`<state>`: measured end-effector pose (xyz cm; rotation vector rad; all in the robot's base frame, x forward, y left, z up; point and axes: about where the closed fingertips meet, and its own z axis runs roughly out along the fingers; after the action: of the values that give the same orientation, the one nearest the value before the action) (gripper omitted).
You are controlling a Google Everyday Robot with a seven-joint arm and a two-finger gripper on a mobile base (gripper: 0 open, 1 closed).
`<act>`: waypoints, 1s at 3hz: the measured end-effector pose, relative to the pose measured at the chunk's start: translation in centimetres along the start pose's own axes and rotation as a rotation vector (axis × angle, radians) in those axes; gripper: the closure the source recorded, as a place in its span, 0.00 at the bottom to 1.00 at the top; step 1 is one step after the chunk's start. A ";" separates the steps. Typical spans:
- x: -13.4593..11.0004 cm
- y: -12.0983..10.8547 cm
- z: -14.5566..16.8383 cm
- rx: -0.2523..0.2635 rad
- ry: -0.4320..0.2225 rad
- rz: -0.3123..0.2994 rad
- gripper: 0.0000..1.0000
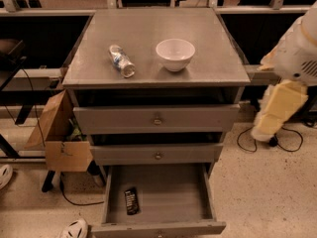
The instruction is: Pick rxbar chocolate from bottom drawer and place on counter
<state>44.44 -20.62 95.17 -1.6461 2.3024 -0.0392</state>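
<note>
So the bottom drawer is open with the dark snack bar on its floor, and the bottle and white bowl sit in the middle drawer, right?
Not quite. The camera view shows the bottle and white bowl on the counter, not in the middle drawer. The bottom drawer is open with the snack bar on its floor. The tool hangs off to the right, away from the snack bar.
</note>
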 end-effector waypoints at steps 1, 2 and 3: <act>-1.4 2.4 6.5 -0.110 -0.084 0.196 0.00; -5.2 7.2 12.7 -0.259 -0.202 0.419 0.00; -6.0 8.7 14.9 -0.285 -0.225 0.481 0.00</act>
<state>42.14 -9.78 80.67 -1.0908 2.5384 0.5715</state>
